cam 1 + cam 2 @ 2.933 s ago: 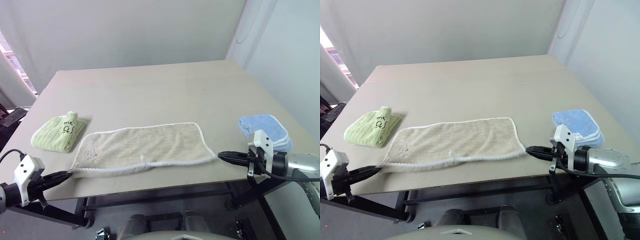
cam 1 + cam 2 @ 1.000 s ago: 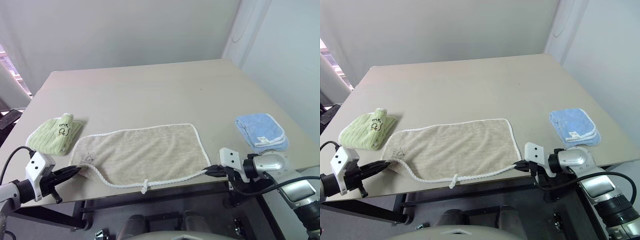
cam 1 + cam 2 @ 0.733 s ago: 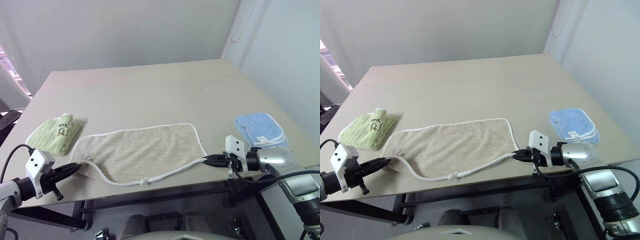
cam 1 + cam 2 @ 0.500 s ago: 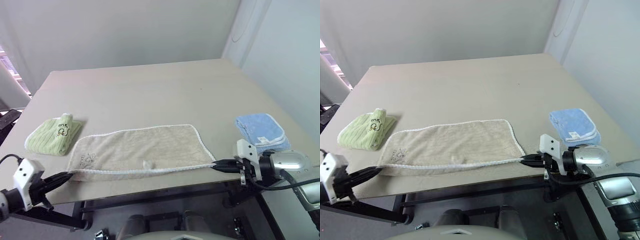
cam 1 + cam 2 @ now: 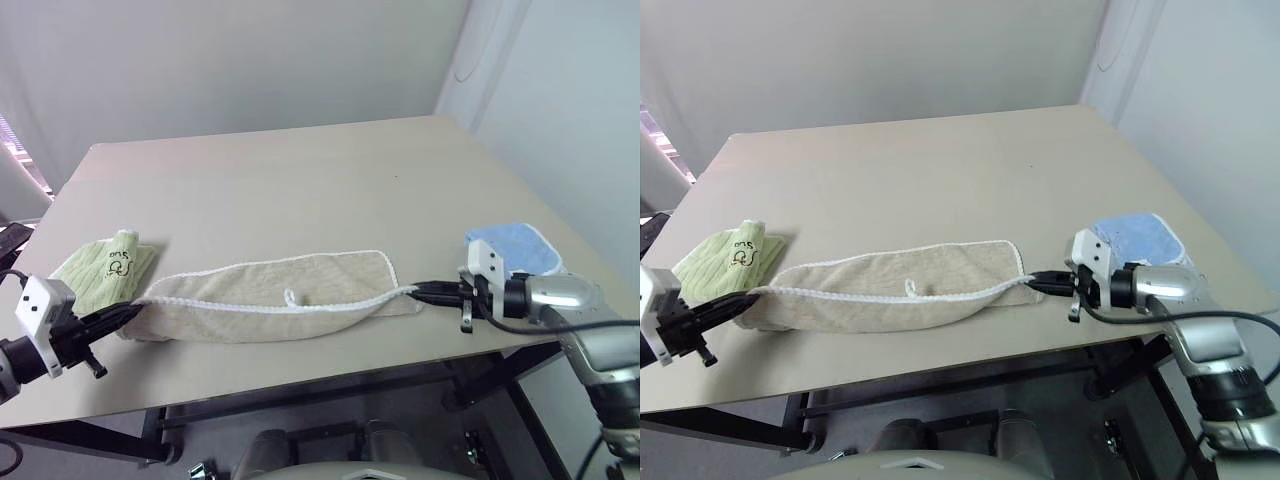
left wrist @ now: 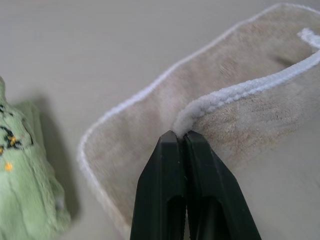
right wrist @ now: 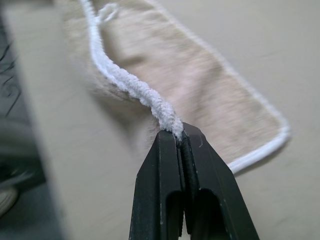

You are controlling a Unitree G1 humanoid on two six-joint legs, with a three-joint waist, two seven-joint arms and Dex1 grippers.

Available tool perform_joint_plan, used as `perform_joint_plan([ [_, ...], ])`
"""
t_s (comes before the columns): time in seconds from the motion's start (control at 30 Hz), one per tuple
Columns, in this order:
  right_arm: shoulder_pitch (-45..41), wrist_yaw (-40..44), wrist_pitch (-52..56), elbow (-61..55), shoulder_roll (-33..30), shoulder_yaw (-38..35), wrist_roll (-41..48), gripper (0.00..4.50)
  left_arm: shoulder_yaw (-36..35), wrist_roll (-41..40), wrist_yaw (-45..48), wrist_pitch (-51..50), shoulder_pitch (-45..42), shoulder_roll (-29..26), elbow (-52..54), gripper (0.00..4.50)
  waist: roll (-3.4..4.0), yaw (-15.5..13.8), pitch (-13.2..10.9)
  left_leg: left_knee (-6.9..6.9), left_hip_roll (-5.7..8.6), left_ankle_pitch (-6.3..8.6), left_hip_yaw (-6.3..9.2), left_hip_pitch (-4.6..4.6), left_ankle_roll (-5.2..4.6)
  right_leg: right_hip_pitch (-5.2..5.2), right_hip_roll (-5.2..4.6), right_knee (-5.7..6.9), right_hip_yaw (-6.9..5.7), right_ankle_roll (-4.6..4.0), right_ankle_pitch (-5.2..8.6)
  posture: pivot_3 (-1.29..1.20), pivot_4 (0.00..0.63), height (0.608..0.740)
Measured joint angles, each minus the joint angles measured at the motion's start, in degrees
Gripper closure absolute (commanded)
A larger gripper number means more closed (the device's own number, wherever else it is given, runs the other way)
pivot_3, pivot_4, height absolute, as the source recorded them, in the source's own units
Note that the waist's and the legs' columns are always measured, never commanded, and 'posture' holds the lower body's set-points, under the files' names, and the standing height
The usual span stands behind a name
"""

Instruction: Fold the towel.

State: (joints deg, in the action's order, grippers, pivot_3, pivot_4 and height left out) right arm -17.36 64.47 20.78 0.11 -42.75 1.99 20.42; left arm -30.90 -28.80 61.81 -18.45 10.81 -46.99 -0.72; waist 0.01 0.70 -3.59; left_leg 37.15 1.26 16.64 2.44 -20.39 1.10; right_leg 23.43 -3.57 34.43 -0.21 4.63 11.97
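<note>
Across the lower middle of the head frames, the towel [image 5: 275, 300] lies with its long axis running left to right on the tabletop [image 5: 300, 190], its near corded edge lifted. The left tool [image 5: 128, 311], at the lower left, is clenched on the left end of that edge, and the right tool [image 5: 418, 292], at the lower right, is clenched on the right end. Each arm sits at its own end, so the towel's far edge lies up-frame from both tools, and the fold must travel that way. Compared with half a second ago, the held edge now sits higher in the frame, over the towel's middle, the white loop [image 5: 291, 296] riding with it. A green folded towel [image 5: 100, 270] lies just beside the left end.
</note>
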Motion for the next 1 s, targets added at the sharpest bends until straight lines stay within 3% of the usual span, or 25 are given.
perform_joint_plan([
  [0.5, -16.22, -13.25, -10.01, 28.48, 15.80, 3.96, -11.84, 4.47, 9.95, 8.95, -5.26, 7.47, -21.84, 1.51, -27.48, 4.50, -0.02, 0.26, 0.01, 0.25, -0.01, -0.02, -0.40, 0.41, -0.01, 0.02, 0.20, 0.80, 0.31, -0.13, -0.03, 0.00, 0.000, 0.740],
  [0.9, -21.67, -18.08, -15.49, 42.07, 21.85, 4.02, -15.74, 4.47, 14.36, 12.17, -7.39, 12.33, -26.15, 4.56, -35.60, 4.50, -0.06, 0.40, 0.04, 0.19, -0.04, -0.02, -0.50, 0.44, -0.01, 0.11, 0.23, 0.90, 0.51, 0.03, -0.16, 0.00, 0.000, 0.740],
  [0.97, -21.74, -17.77, -15.50, 42.40, 21.94, 4.03, -15.76, 4.50, 14.39, 12.63, -8.30, 13.45, -26.90, 4.70, -37.37, 4.01, -0.07, 0.38, 0.05, 0.19, -0.04, -0.02, -0.50, 0.45, -0.01, 0.11, 0.23, 0.91, 0.51, 0.04, -0.16, 0.00, 0.000, 0.740],
  [1.0, -21.74, -17.47, -15.50, 42.41, 21.95, 4.06, -15.81, 4.05, 14.38, 12.87, -8.73, 14.10, -27.16, 4.70, -38.08, 3.82, -0.07, 0.36, 0.05, 0.19, -0.04, -0.02, -0.51, 0.45, -0.01, 0.11, 0.23, 0.92, 0.52, 0.04, -0.17, 0.00, 0.000, 0.740],
])
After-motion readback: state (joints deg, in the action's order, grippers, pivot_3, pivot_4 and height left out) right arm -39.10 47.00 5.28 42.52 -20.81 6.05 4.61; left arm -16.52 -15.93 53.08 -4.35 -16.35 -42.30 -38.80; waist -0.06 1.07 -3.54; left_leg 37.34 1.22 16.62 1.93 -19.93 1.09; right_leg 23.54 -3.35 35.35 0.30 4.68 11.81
